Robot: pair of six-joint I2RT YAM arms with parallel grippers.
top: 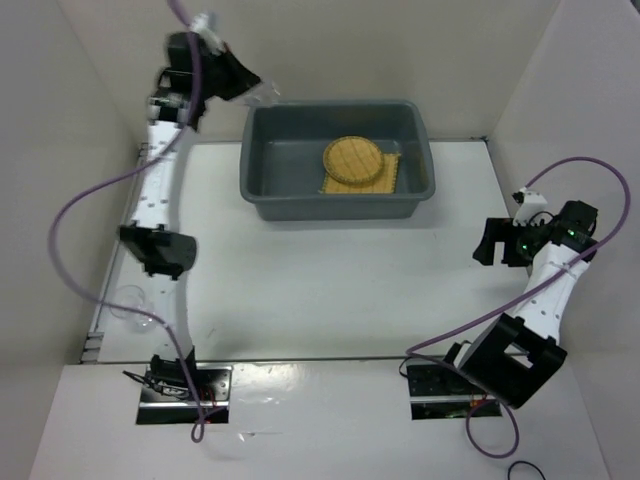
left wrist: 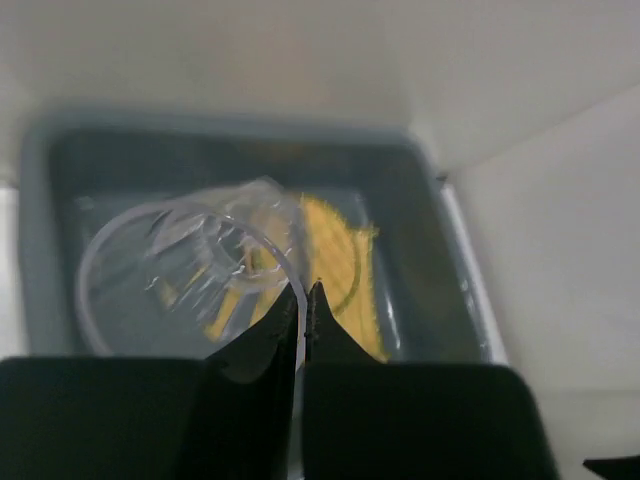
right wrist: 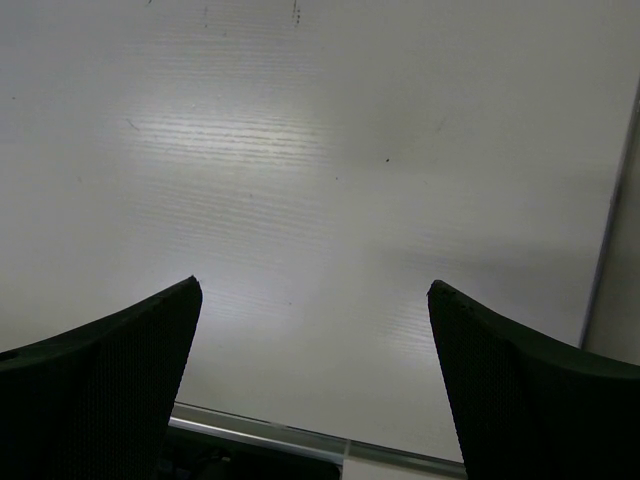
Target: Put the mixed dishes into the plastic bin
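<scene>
The left claw [left wrist: 305, 300] is closed, its two tips pinched together on the thin rim of the small clear transparent item [left wrist: 190, 270], which hangs ahead of the tips and off to their left, its round mouth turned toward the wrist camera. Directly beneath and beyond the claw lies the plastic bin [top: 300, 200]. From above, the claw sits at the bin's far left corner, so the open interior lies to its right and back toward the arm bases, with the bin's long axis running across the table [top: 330, 290] from left to right. Deeper in the bin, to the right of the claw, the round yellow grid-patterned woven plate [top: 352, 160] rests on the square yellow woven mat [top: 393, 178], both flat on the floor. No orange-brown disc shows in any view. The drop seems to turn on carrying the clear piece a little further right, past the rim, before letting go, since it hangs close to that corner edge. The right claw [right wrist: 315, 350] stands wide open and empty over bare table, well apart from the bin, so the left arm is clearly the nearer one.
</scene>
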